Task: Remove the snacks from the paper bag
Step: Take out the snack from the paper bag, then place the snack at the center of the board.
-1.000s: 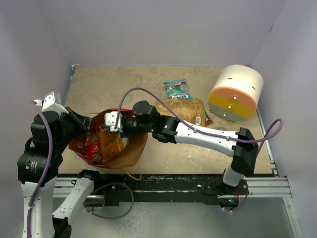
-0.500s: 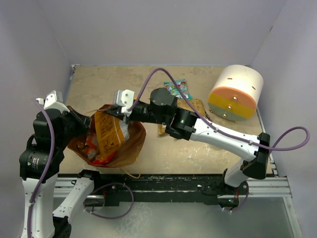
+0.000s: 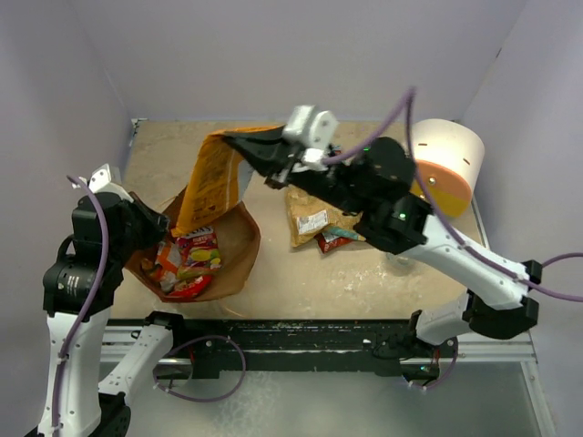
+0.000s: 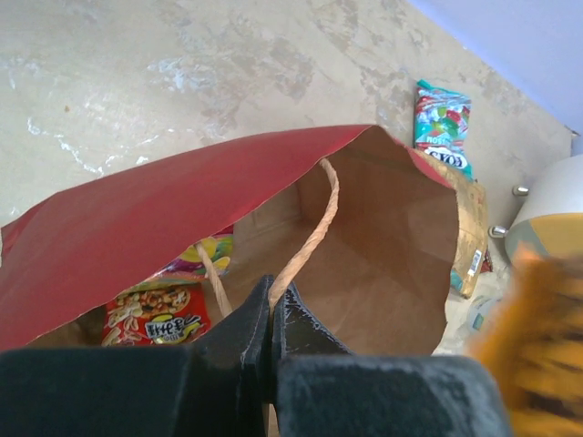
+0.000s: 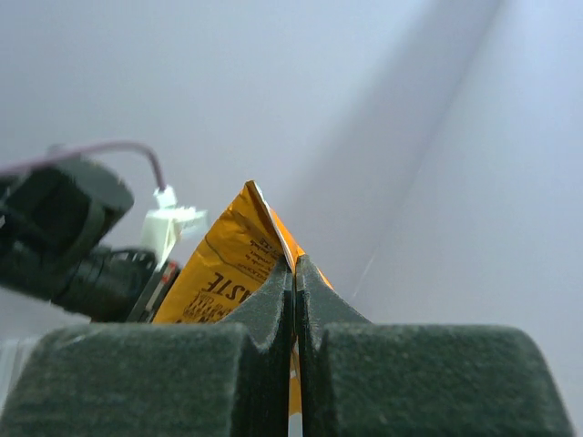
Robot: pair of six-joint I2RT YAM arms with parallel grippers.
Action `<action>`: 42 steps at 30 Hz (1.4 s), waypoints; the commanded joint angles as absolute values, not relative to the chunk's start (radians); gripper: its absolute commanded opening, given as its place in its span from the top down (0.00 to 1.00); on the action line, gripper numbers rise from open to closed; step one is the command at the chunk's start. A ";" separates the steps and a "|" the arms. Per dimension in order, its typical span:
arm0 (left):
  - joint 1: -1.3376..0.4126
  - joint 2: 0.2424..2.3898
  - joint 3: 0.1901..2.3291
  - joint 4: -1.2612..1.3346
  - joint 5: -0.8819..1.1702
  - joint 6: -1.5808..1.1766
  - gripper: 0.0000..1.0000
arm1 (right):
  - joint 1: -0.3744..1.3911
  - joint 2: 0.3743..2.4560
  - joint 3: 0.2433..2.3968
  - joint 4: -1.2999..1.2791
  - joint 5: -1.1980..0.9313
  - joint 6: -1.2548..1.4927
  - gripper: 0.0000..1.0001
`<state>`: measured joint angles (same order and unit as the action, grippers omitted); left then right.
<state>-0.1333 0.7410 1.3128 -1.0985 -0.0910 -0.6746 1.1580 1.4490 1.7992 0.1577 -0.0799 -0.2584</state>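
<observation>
Fingers of the right gripper pinch the orange packet; left gripper clamps the paper bag, hiding its rim.

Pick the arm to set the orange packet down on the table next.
Right. The right gripper is shut on the orange packet, holding it above the paper bag. The left gripper is shut on the paper bag's handle, propping it open.

snacks in paper bag, cylinder right

paper bag mouth open, orange packet hanging over its far rim
</observation>
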 commanded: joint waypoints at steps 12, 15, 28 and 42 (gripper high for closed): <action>-0.138 0.749 1.322 -1.122 -0.133 -0.707 1.00 | 1.122 1.272 1.810 0.114 0.624 -0.387 1.00; -0.138 0.750 1.338 -1.126 -0.136 -0.702 1.00 | 1.064 1.254 1.719 0.063 0.696 -0.378 1.00; -0.138 0.739 1.375 -1.158 -0.144 -0.693 1.00 | 0.848 1.261 1.501 -0.073 0.706 -0.213 1.00; -0.138 0.736 1.381 -1.152 -0.135 -0.688 1.00 | 0.715 1.289 1.421 -0.186 0.709 -0.221 1.00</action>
<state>-0.1333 0.7460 1.3468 -1.1698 -0.1349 -0.6952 0.7422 1.3106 1.4307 -0.2070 0.6842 -0.2131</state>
